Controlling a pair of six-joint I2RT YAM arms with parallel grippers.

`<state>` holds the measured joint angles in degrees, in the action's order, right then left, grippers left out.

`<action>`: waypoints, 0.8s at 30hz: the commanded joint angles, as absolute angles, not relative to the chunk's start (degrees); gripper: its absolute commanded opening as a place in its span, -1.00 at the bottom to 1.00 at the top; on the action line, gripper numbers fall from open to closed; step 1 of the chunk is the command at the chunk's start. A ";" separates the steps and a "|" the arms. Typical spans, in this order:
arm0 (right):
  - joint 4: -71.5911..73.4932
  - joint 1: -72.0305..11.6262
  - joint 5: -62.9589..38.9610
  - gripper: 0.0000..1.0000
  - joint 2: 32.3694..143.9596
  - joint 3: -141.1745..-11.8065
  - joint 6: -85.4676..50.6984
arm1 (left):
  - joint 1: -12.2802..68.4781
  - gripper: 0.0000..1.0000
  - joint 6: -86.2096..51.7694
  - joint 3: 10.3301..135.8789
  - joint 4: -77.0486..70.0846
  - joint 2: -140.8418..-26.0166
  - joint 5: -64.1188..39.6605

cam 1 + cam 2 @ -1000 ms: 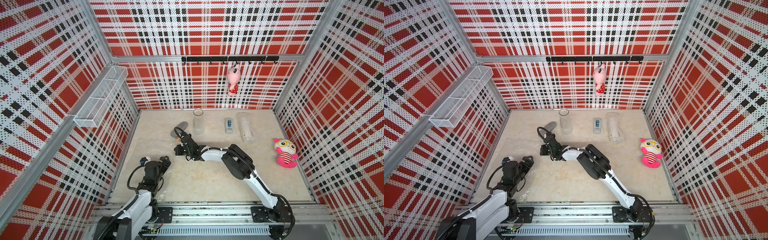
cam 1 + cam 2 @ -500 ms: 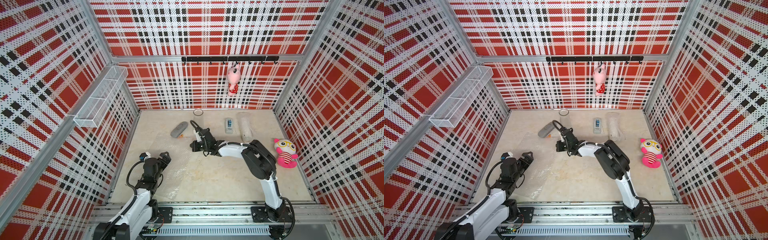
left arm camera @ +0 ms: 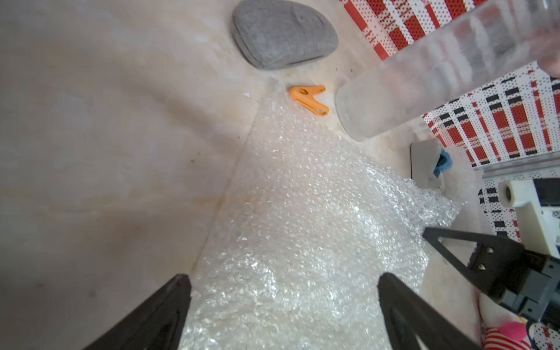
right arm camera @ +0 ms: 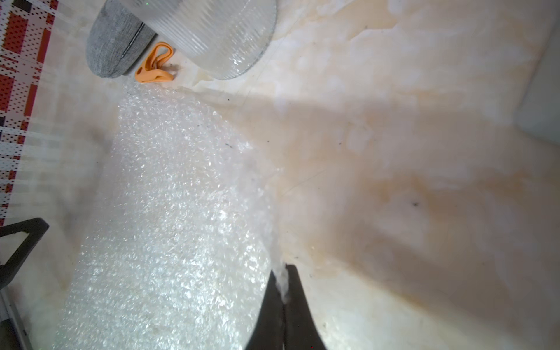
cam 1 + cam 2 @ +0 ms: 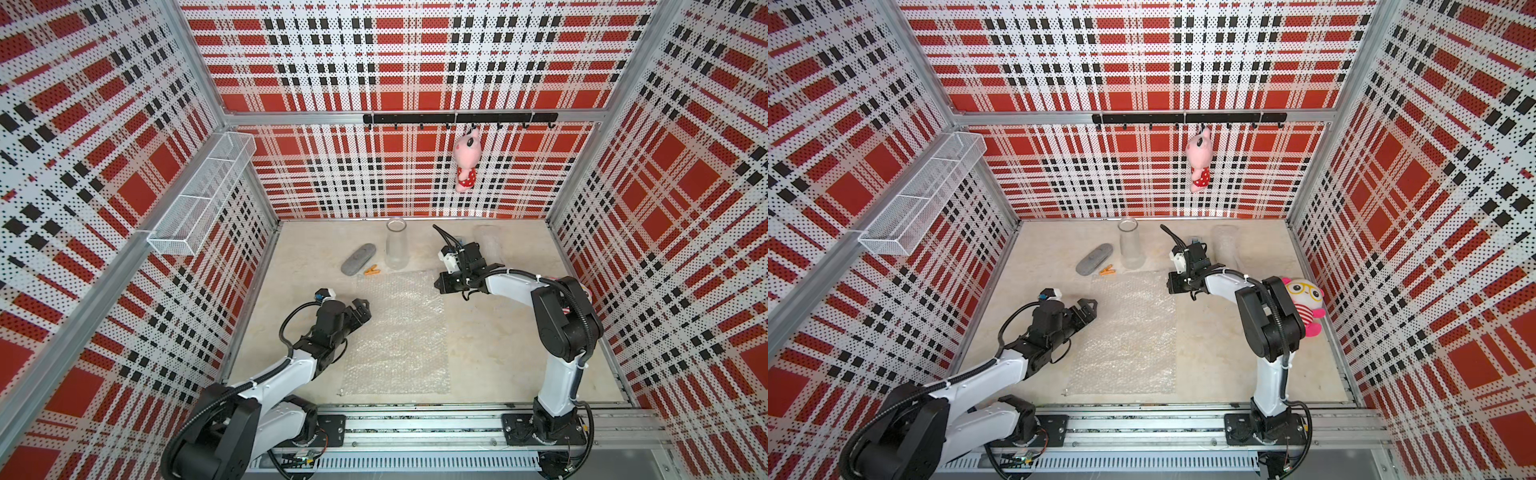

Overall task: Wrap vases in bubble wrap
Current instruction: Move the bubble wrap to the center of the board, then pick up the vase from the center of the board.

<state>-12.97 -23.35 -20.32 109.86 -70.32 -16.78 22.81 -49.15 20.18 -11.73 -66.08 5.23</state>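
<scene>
The right pincer (image 4: 283, 286), clamped on a corner of the bubble wrap sheet (image 5: 399, 328), had swept from left of the clear glass vase (image 5: 395, 249) to its right. That spread the sheet flat on the table (image 5: 498, 353) before the upright vase. The left pincer (image 5: 365, 309) stayed apart nearby. Laying the vase down looked next.

Both top views look steeply down from high over the front edge of the tabletop (image 5: 498, 332) and show me all of it. My wrist cameras sit low and close over the bubble wrap sheet (image 3: 303, 227). Both catch the orange clip (image 3: 309, 100) and glass vase (image 4: 218, 36) beyond it.
</scene>
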 commanded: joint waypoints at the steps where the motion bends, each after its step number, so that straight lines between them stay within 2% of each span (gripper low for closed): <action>1: -15.79 -23.64 -17.82 -0.99 110.06 -73.39 -13.32 | 25.13 0.97 -48.25 22.20 -12.40 -68.07 9.12; 4: -16.55 -23.64 -14.87 -0.84 109.23 -74.42 -13.35 | 25.93 0.96 -48.16 22.26 -12.09 -68.54 9.52; 8: -16.87 -23.64 -11.52 -0.16 107.14 -74.19 -13.36 | 25.54 0.96 -47.66 21.46 -12.30 -67.60 9.43; 10: -17.02 -23.65 -10.25 0.01 106.15 -74.04 -13.27 | 24.91 0.96 -47.38 21.07 -12.22 -66.82 9.40; 11: -17.30 -23.64 -9.39 0.19 105.69 -74.01 -13.21 | 24.51 0.96 -47.20 20.89 -12.09 -66.35 9.46; 15: -16.42 -23.73 -7.85 0.64 103.24 -73.37 -12.57 | 21.25 0.96 -46.42 19.65 -12.14 -64.72 7.88; 17: -12.73 -24.03 -7.43 0.93 100.91 -71.80 -12.61 | 17.80 0.96 -46.14 18.77 -13.81 -64.42 4.99; 18: -9.82 -24.30 -6.84 1.00 99.49 -70.40 -12.78 | 16.14 0.96 -46.14 18.64 -14.70 -64.54 3.78; 21: 5.07 -24.81 -5.10 1.00 94.81 -63.88 -15.99 | 10.44 0.96 -47.68 20.00 -16.56 -65.96 3.48; 24: 20.29 -24.83 -7.63 1.00 93.56 -58.83 -19.80 | 10.58 0.97 -48.32 22.08 -18.08 -68.53 8.22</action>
<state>2.59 -24.36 -7.11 94.74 -61.47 -16.47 10.46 -47.99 20.10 -14.98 -66.87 6.15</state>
